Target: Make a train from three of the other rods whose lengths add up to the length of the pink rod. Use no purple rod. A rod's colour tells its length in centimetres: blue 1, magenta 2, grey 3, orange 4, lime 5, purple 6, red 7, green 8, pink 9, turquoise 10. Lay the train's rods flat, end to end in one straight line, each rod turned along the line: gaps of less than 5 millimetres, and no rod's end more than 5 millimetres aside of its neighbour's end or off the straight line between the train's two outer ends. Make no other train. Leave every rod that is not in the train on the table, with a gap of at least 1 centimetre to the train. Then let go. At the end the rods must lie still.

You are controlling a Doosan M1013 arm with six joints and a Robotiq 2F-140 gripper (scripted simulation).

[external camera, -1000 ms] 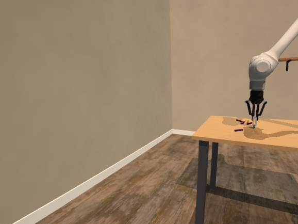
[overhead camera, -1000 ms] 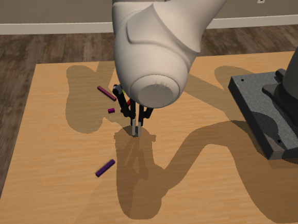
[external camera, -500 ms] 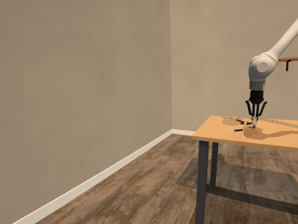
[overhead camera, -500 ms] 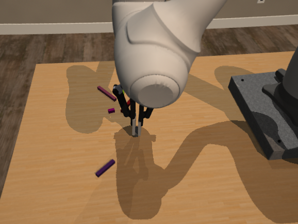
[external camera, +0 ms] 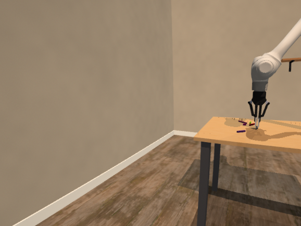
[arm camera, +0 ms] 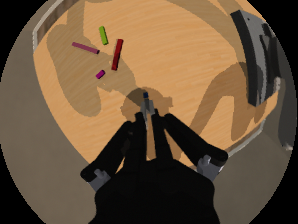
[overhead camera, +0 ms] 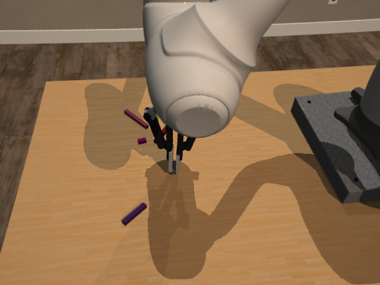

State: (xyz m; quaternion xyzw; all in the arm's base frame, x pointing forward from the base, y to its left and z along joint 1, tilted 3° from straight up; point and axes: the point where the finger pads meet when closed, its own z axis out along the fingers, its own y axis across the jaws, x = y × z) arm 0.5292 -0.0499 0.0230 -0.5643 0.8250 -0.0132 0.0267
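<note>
While fingers (overhead camera: 174, 165) clench a small dark rod at table level | pink rod (overhead camera: 136, 118) well apart

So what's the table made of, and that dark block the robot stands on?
The table looks like light wood: pale orange with grain streaks and a matte finish. Its legs seem dark painted metal. The base block looks like speckled grey stone or cast metal, though that's uncertain.

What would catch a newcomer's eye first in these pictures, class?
The big white arm fills the top view, its gripper down at the wooden table, shut on something too small to name. Left of it lie a few small rods: a pink rod, a short magenta rod and, nearer, a purple rod.
</note>
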